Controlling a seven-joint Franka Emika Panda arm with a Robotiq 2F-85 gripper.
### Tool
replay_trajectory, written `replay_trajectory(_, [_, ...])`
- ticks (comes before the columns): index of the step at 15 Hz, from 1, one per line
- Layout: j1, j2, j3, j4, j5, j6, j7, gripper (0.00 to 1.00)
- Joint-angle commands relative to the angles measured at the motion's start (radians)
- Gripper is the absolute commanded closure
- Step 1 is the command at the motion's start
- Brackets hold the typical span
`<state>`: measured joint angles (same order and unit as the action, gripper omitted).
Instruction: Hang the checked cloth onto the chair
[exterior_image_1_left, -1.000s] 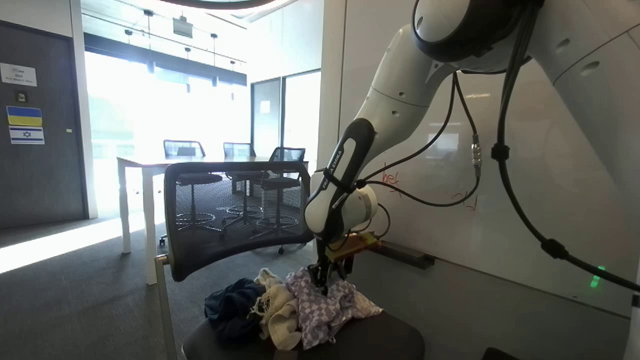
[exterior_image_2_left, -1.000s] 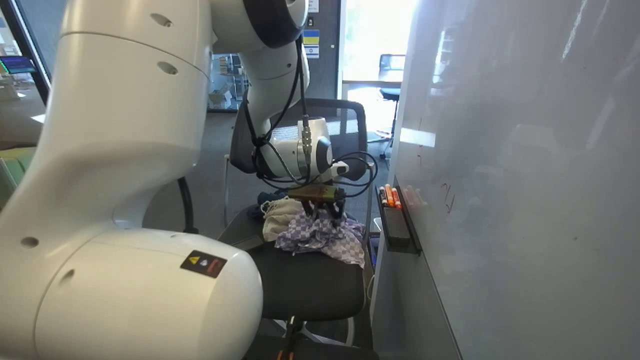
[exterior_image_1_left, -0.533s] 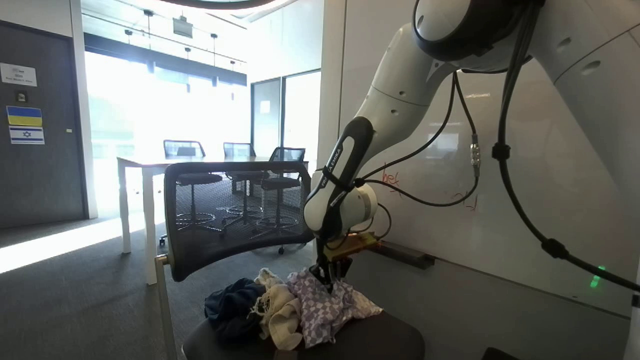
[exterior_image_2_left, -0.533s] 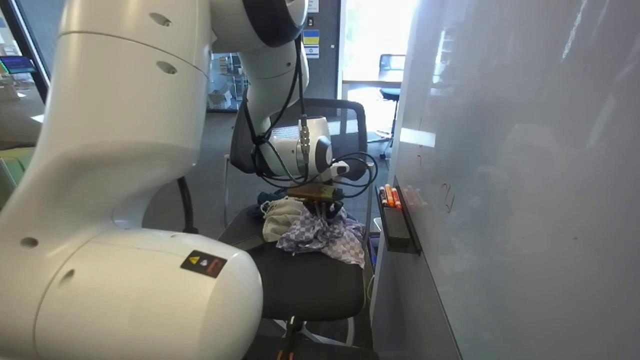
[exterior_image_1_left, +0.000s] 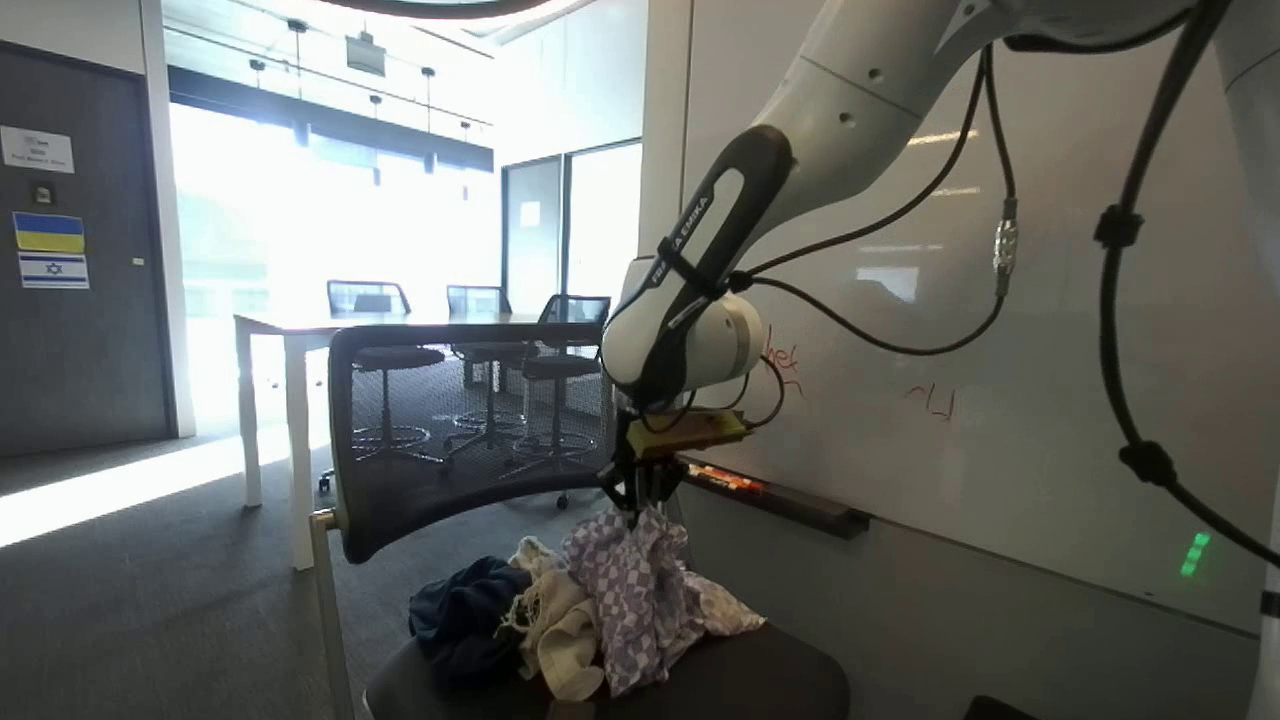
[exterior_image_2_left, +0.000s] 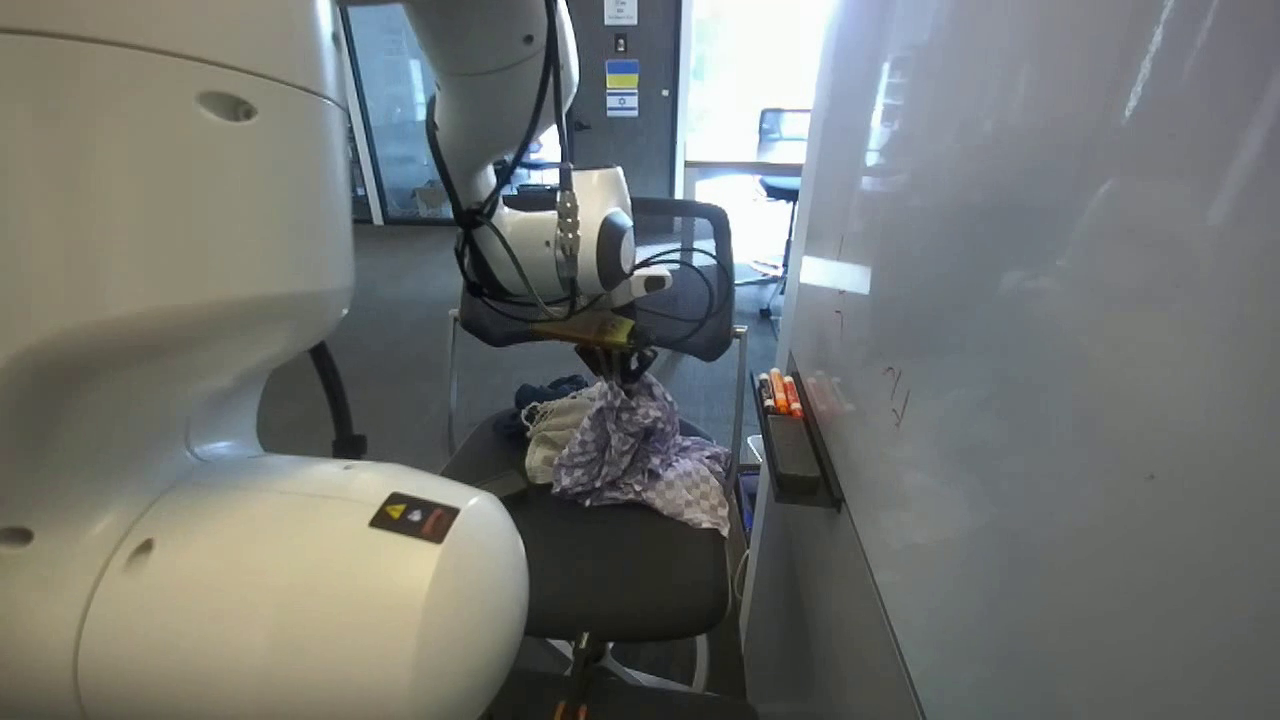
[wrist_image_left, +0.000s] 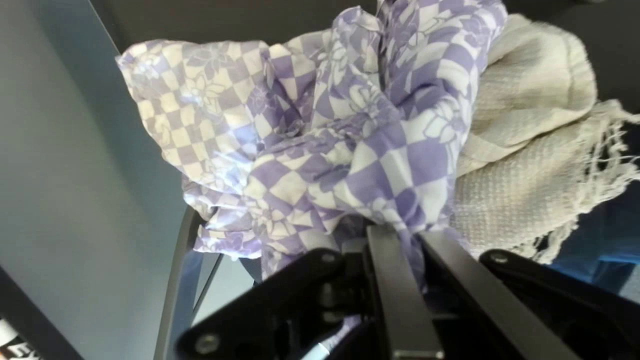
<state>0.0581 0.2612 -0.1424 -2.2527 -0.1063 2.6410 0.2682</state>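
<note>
The purple-and-white checked cloth (exterior_image_1_left: 635, 585) rises in a bunched peak from the chair's dark seat (exterior_image_2_left: 620, 570). My gripper (exterior_image_1_left: 640, 515) is above the seat, shut on the top of that peak. In the wrist view a fold of the checked cloth (wrist_image_left: 415, 165) runs up between the two fingers (wrist_image_left: 400, 290). The cloth's lower part still lies on the seat, one pale corner spread toward the whiteboard. The chair (exterior_image_1_left: 470, 334) has a black-framed mesh backrest standing behind the gripper; in an exterior view the arm hides part of this backrest (exterior_image_2_left: 722, 270).
On the seat a cream fringed cloth (exterior_image_1_left: 562, 635) lies against the checked one, with a dark blue cloth (exterior_image_1_left: 465, 610) beyond it. A whiteboard (exterior_image_2_left: 1000, 350) flanks the chair closely, its marker ledge (exterior_image_2_left: 795, 455) jutting out. A white table (exterior_image_1_left: 270, 322) stands farther back.
The jaws have closed on the checked cloth. The arm has then risen, pulling the middle of the cloth up into a peak; the cream and blue cloths stay put.
</note>
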Motion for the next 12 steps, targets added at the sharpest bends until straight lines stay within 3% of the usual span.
replay_trajectory(1, [0.034, -0.225, 0.013, -0.105, -0.077, -0.126, 0.083, 0.98])
replay_trajectory(5, [0.028, -0.342, 0.106, -0.099, -0.131, -0.154, 0.107, 0.98])
replay_trajectory(9, [0.048, -0.306, 0.216, 0.028, -0.145, -0.272, 0.082, 0.98])
replay_trajectory(12, [0.081, -0.241, 0.293, 0.174, -0.291, -0.318, 0.148, 0.98])
